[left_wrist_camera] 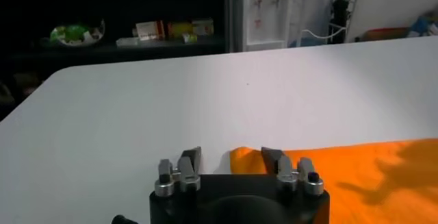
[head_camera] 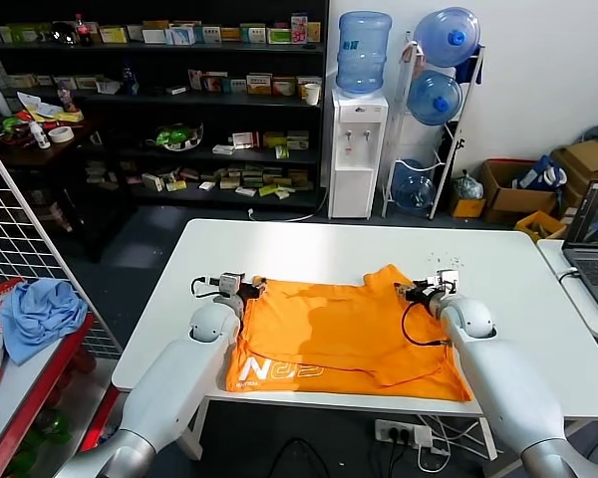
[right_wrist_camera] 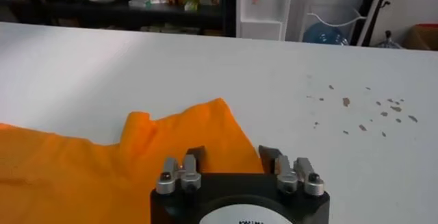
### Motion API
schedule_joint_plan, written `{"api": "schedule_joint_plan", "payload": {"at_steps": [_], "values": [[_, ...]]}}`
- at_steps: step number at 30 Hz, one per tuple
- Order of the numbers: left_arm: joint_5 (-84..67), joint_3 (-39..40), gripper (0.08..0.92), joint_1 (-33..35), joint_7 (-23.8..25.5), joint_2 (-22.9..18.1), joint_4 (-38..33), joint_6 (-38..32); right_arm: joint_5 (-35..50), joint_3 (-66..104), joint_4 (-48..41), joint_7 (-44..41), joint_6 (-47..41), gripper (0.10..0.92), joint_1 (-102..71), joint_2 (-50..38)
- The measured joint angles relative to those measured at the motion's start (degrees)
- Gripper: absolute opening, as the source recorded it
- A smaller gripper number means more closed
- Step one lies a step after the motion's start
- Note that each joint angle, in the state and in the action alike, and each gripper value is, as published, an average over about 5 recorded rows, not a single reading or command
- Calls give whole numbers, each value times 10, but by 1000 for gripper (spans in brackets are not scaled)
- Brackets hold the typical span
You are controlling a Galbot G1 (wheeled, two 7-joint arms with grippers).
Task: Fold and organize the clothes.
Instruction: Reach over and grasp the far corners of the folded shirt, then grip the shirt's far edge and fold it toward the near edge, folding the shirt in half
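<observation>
The bright orange T-shirt (head_camera: pixel 339 334) lies flat on the white table (head_camera: pixel 309 244), partly folded, with white lettering (head_camera: pixel 279 370) at its near left. My left gripper (head_camera: pixel 241 287) is open at the shirt's far left corner. In the left wrist view that corner (left_wrist_camera: pixel 250 158) sits between the open left gripper's (left_wrist_camera: pixel 231 158) fingers. My right gripper (head_camera: pixel 429 289) is open over the shirt's far right part. In the right wrist view the right gripper (right_wrist_camera: pixel 233 155) hangs over an orange flap (right_wrist_camera: pixel 185 133) that peaks toward the far side. Neither gripper holds cloth.
A light blue cloth (head_camera: pixel 40 314) lies on a red side table at the left, beside a wire grid (head_camera: pixel 20 229). A laptop (head_camera: pixel 593 234) stands on a table at the right. A water dispenser (head_camera: pixel 357 149) and shelves stand behind. Small specks (right_wrist_camera: pixel 363 109) dot the table.
</observation>
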Motion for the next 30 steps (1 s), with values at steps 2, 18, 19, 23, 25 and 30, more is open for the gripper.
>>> {"api": "schedule_joint_plan", "payload": {"at_steps": [2,18,19,23,25,30], "values": [[-2,-1,516,3,0,0,-2,1,0,0,-2,0,0,438,0,2],[-12,-5,98,36,-7,14,-42,3,17,1,47,31,-5,125,-20,-8],[-13,-6,97,40,-8,17,-48,3,20,1,57,35,-7,125,-24,-11],[-17,-8,96,58,-14,32,-80,5,33,6,106,52,-12,125,-48,-27],[-20,-11,96,69,-17,42,-102,5,39,10,136,61,-15,125,-64,-37],[-28,-22,96,103,-24,69,-165,5,51,26,219,85,-21,125,-118,-67]]}}
